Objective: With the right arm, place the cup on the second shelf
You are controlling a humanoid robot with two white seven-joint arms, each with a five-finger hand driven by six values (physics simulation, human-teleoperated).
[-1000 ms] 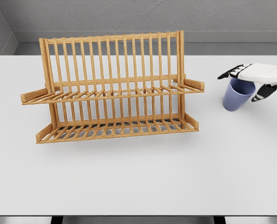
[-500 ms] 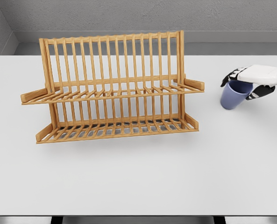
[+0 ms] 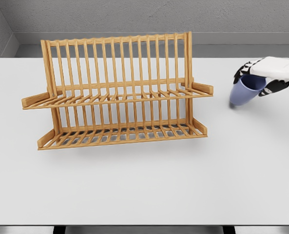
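At the right side of the head view, the right hand (image 3: 266, 74) comes in from the picture's right edge with its fingers clamped over the rim of the blue cup (image 3: 245, 91). Cup is tilted, base swung toward the rack, and appears clear of the white table (image 3: 144, 185), with only a small shadow beneath it; whether it is fully off the surface cannot be confirmed. Wooden dish rack (image 3: 117, 92) stands well apart to the left, its upper shelf (image 3: 120, 97) and lower shelf (image 3: 122, 132) both unoccupied. Left arm is not visible. Assessment of handling: the cup looks small, rigid and light, with a smooth wall that is likely slippery; a rim hold from above lets it swing, as the tilt suggests. A firmer hold would span the rim with fingers opposing across the wall. Slatted shelves offer an uneven seat, so the base would need to settle flat across several slats before release. No other view supplied.
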